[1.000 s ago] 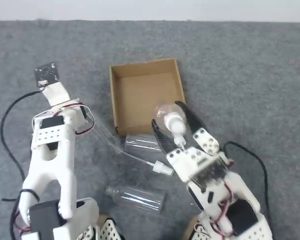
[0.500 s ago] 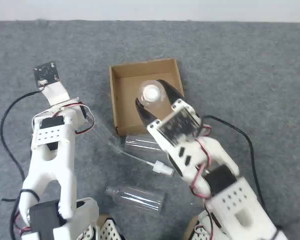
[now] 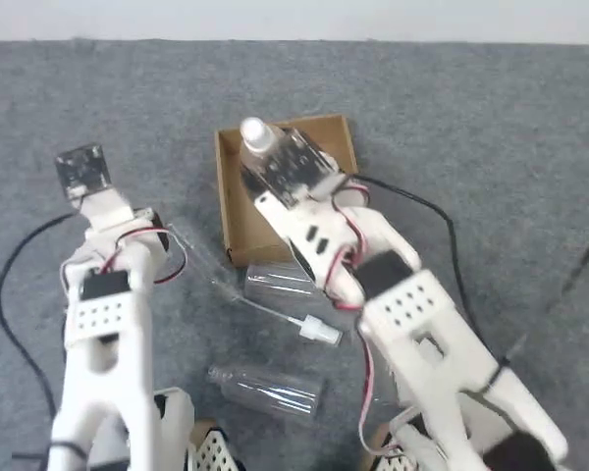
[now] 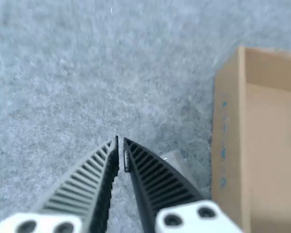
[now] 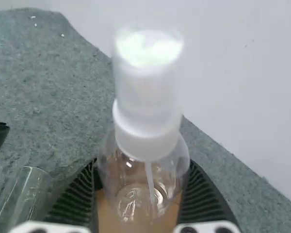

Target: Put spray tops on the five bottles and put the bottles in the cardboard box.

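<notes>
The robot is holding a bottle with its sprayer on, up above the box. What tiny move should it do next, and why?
Probably lower the bottle a little into the cardboard box before letting go. The right end effector is shut on it, the spray top is on, and in the high view it seems to hang over the open box, so the drop should be short.

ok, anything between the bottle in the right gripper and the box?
Nothing visible. The right gripper holds the capped bottle above the cardboard box, at its far corner. The box floor that shows is bare, though the arm hides most of it. The loose bottles lie outside its near wall.
</notes>
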Controlling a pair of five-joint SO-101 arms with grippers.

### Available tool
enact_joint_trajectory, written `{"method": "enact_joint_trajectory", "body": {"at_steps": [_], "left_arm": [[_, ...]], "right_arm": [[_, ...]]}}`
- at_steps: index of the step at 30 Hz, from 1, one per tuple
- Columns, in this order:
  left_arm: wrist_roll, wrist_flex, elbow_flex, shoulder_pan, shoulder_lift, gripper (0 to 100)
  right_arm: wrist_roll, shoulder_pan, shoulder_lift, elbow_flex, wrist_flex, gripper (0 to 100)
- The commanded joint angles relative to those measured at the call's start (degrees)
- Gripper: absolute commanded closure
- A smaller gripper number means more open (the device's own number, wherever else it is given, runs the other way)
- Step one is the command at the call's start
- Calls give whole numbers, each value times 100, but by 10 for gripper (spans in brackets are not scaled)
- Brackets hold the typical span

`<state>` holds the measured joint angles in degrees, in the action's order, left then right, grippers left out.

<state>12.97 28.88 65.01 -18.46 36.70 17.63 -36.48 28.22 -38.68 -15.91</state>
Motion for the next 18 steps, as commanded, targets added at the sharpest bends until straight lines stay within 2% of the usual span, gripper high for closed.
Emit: {"method": "enact_joint_trajectory", "body": {"at_steps": [1, 8, 18], "left_arm": [[-53, -202, 259, 0, 1002, 989], [-53, -202, 567, 18, 1591, 989], [-53, -202, 637, 18, 1732, 989]], "right_arm": [[44, 84, -382, 862, 180, 992], [-378, 92, -1640, 1925, 163, 992], [-387, 101, -3248, 3165, 119, 992]]}}
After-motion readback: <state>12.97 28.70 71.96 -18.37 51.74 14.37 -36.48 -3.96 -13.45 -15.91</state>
